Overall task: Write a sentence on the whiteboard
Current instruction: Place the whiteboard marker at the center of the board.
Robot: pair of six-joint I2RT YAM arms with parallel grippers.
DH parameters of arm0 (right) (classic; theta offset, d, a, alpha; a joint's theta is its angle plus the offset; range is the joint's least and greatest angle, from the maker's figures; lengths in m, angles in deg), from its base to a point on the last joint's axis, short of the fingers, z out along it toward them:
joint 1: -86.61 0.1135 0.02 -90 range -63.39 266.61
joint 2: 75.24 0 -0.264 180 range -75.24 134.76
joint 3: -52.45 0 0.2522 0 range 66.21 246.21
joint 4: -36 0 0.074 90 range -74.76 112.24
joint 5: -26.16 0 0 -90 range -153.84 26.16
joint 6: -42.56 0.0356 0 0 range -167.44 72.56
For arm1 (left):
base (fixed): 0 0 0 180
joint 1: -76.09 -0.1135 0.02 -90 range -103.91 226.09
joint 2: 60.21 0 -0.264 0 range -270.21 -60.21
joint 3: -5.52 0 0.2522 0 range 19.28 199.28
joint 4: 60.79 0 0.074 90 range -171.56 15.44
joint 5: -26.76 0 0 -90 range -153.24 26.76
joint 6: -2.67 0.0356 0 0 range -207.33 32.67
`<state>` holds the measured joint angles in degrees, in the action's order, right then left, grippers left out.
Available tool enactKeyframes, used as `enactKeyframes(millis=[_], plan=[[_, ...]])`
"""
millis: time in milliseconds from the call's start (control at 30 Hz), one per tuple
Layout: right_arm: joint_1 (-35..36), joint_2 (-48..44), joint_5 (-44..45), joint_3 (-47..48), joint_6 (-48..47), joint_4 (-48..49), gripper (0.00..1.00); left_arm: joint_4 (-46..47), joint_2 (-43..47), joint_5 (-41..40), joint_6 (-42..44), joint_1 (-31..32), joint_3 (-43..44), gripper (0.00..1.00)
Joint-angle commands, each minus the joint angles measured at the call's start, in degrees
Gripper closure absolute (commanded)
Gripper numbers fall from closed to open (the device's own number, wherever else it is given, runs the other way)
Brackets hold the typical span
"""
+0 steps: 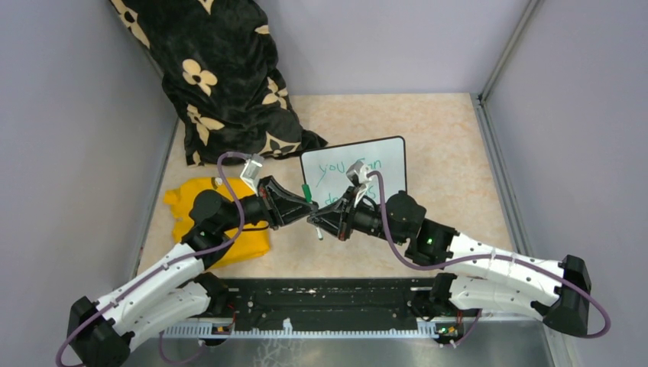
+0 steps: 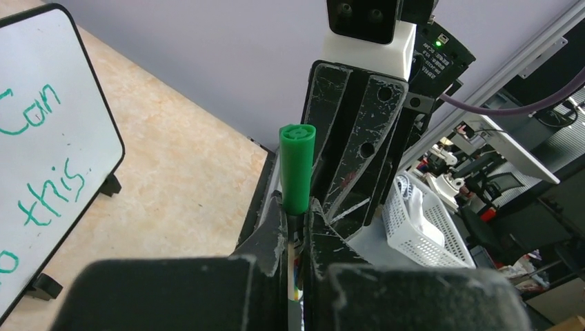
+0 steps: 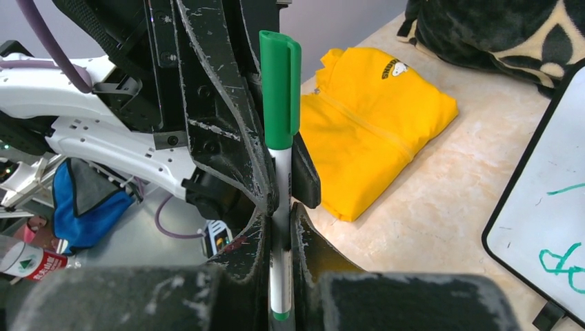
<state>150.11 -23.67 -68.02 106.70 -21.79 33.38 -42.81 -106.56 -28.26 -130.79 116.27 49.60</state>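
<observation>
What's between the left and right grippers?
A green marker. The right gripper clamps its white barrel, the left gripper is shut on it just below the cap. Clearest in the right wrist view.

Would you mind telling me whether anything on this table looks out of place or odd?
Nothing looks spilled or broken. One oddity: both tools clamp the same marker, the left tool just below its green cap, the right tool on its white barrel. The whiteboard sits slightly askew to the table edge.
</observation>
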Motion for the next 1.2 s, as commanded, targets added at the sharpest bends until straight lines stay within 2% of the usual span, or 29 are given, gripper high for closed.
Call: enactKeyframes(millis=[0, 67, 133, 167, 233, 500, 633, 833, 967, 1167], plan=[[-0.4, -1.9, 1.3, 1.0, 0.3, 2.3, 0.85, 2.0, 1.4, -0.4, -0.3, -0.1, -1.2, 1.0], [-0.5, -2.6, 2.7, 1.0, 0.4, 1.2, 0.63, 1.4, 1.8, -1.4, 0.1, -0.1, -1.4, 1.0], [-0.5, -3.9, 5.7, 1.0, 0.6, -0.8, 0.36, -0.5, 2.5, -3.7, 1.5, 0.0, -1.1, 1.0], [-0.5, -4.7, 7.8, 0.9, 0.6, -2.4, 0.27, -1.8, 2.9, -4.7, 2.7, -0.1, -0.8, 1.0], [-0.5, -7.1, 13.4, 1.0, 0.7, -5.5, 0.19, -5.7, 3.8, -7.7, 5.5, 0.0, 0.3, 1.0], [-0.5, -10.9, 41.7, 4.9, 2.5, -19.5, 0.06, -28.5, 5.0, -24.2, 18.2, -0.1, 8.1, 1.0], [-0.5, -9.3, 47.7, 8.2, 2.3, -24.4, 0.01, -38.1, 4.1, -32.9, 22.6, -0.1, 11.9, 1.0], [-0.6, -4.0, 58.4, 15.2, -0.5, -33.9, 0.01, -41.2, 4.9, -43.0, 25.5, 0.0, 11.2, 1.0], [-0.7, -4.5, 59.4, 14.1, -6.7, -30.5, 0.04, -40.1, 4.7, -45.6, 26.0, -0.2, 8.4, 1.0], [-1.3, -4.2, 67.2, 17.9, 1.2, -42.5, 0.06, -44.0, 0.7, -47.5, 23.8, -0.7, 6.6, 1.0]])
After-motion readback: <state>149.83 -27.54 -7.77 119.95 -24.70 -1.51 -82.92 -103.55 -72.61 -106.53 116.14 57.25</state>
